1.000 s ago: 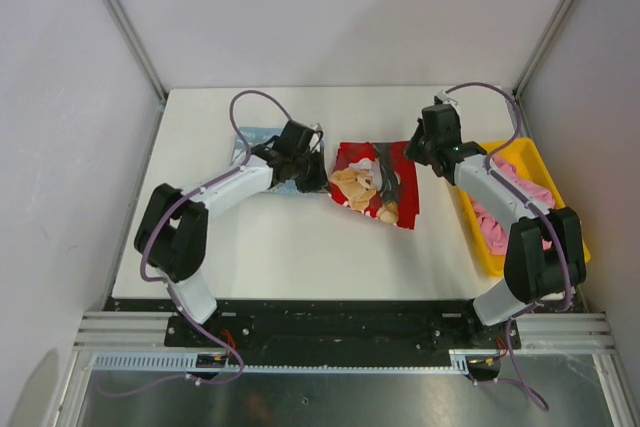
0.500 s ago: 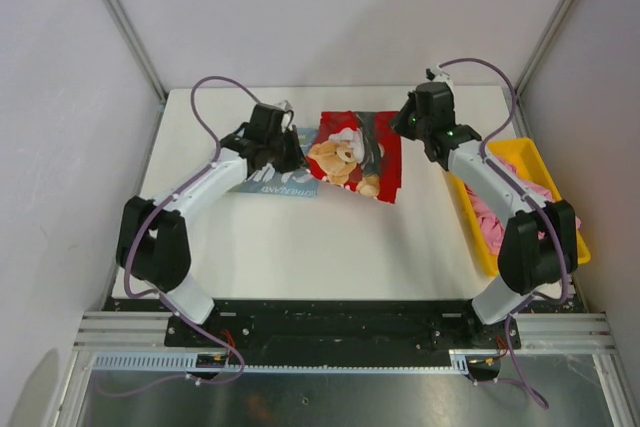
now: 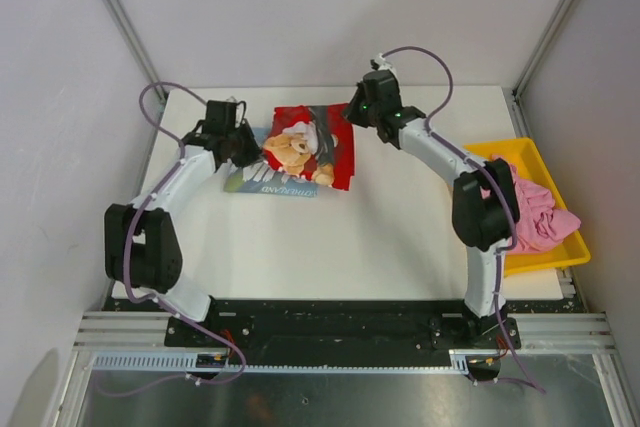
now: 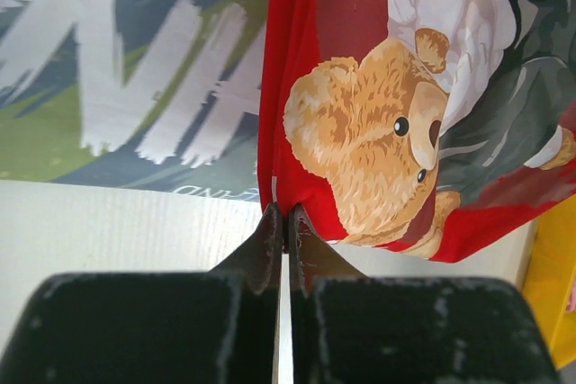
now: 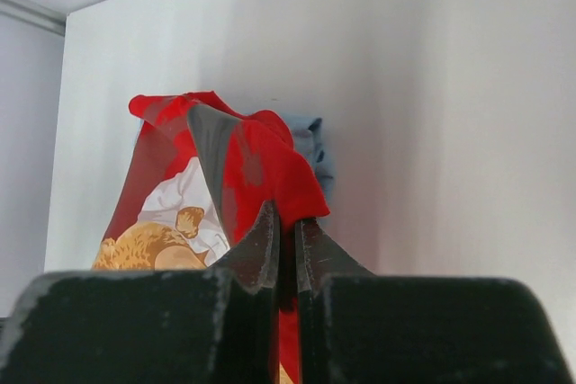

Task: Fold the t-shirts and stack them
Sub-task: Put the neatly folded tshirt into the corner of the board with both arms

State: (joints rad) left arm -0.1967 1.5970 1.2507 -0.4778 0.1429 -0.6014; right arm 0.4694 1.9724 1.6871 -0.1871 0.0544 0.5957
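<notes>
Hanging soft red bear-print t-shirt (image 3: 312,145) stretched sideways between left gripper (image 4: 286,222) and right gripper (image 5: 288,222); both pinched tight on its edges.

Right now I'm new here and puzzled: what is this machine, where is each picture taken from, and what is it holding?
Two robot arms stand at the near edge of a white table. One picture looks down from above; the other two come from a camera on each wrist. The left gripper and the right gripper each pinch an edge of a red shirt with a teddy bear print, which overlaps a blue shirt. A pink shirt lies in a yellow tray.
</notes>
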